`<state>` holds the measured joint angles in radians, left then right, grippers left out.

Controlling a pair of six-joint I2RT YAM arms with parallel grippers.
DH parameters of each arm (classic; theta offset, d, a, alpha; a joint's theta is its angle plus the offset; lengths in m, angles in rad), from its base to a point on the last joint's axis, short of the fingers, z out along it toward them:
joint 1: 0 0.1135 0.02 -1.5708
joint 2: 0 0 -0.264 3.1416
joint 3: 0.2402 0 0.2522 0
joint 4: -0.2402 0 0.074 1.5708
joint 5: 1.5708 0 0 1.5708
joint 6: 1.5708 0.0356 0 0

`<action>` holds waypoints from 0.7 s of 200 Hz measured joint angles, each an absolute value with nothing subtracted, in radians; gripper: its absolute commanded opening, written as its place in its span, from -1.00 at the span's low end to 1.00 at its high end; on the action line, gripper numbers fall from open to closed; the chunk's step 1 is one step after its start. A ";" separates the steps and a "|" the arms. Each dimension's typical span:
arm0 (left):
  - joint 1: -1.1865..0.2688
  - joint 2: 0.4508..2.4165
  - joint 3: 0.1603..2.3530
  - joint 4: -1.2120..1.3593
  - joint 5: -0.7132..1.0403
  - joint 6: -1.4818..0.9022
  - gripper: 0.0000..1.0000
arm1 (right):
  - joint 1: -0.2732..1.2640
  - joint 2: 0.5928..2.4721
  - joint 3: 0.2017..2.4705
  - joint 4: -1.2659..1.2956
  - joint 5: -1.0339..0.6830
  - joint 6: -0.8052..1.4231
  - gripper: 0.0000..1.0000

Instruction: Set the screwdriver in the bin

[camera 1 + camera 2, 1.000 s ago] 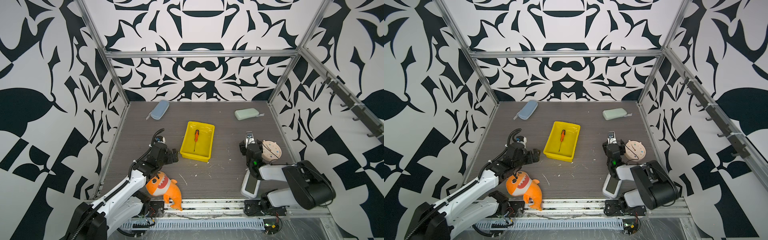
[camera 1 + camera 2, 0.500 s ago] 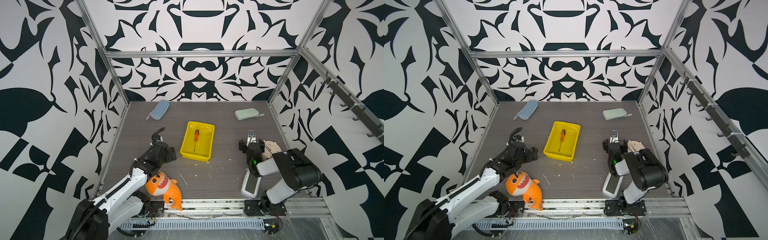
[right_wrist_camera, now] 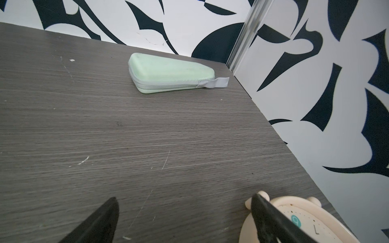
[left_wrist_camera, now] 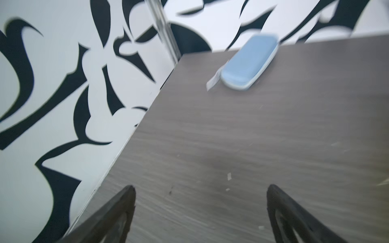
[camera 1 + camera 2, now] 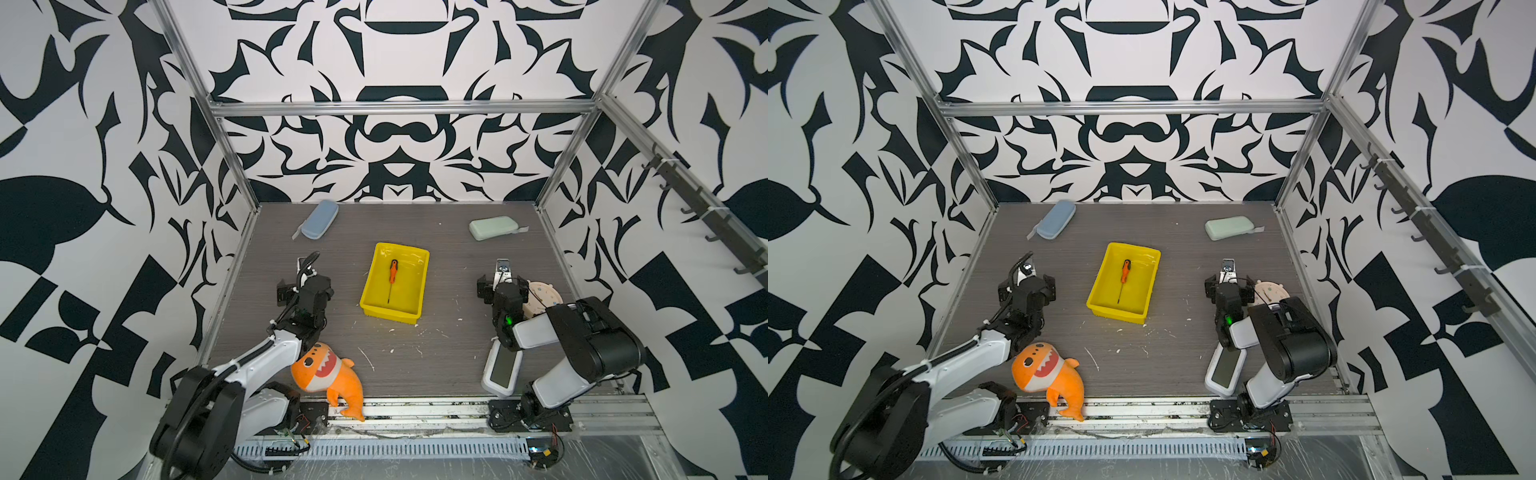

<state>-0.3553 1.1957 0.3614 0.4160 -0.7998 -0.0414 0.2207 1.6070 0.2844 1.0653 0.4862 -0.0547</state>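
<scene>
The screwdriver (image 5: 392, 276) (image 5: 1124, 276), with an orange handle and a thin dark shaft, lies inside the yellow bin (image 5: 390, 316) (image 5: 1117, 316) at the middle of the table in both top views. My left gripper (image 5: 305, 291) (image 5: 1026, 291) hovers left of the bin, well apart from it. In the left wrist view the left gripper (image 4: 201, 189) is open over bare table. My right gripper (image 5: 503, 291) (image 5: 1229, 291) sits right of the bin. In the right wrist view the right gripper (image 3: 183, 197) is open and empty, with one finger (image 3: 265, 212) in front of a clock.
A blue case (image 5: 319, 225) (image 4: 249, 65) lies at the back left and a green case (image 5: 493, 228) (image 3: 168, 72) at the back right. A cream alarm clock (image 5: 542, 297) (image 3: 294, 221) lies beside the right gripper. An orange shark plush (image 5: 324, 374) and a white device (image 5: 500, 370) sit near the front edge.
The left gripper has drawn away from the bin, leftward and toward the back. The right arm's elbow has folded in. The screwdriver and bin have not moved.
</scene>
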 measured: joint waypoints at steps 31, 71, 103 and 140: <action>-0.237 1.277 0.310 0.632 -0.708 -0.022 0.99 | 0.221 1.607 0.284 1.065 0.486 -0.055 1.00; -0.140 1.375 0.280 0.825 -0.593 -0.027 1.00 | 0.221 1.607 0.284 1.063 0.486 -0.055 1.00; -0.072 1.502 0.268 1.022 -0.511 -0.046 0.99 | 0.221 1.607 0.284 1.062 0.486 -0.055 1.00; -0.055 1.585 0.270 1.050 -0.459 -0.055 0.99 | 0.219 1.607 0.284 1.062 0.486 -0.055 1.00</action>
<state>-0.0547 1.5848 0.2703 1.0496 -0.4595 -0.0547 0.2192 1.6070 0.2844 1.0618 0.4862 -0.0547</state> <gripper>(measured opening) 0.997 0.999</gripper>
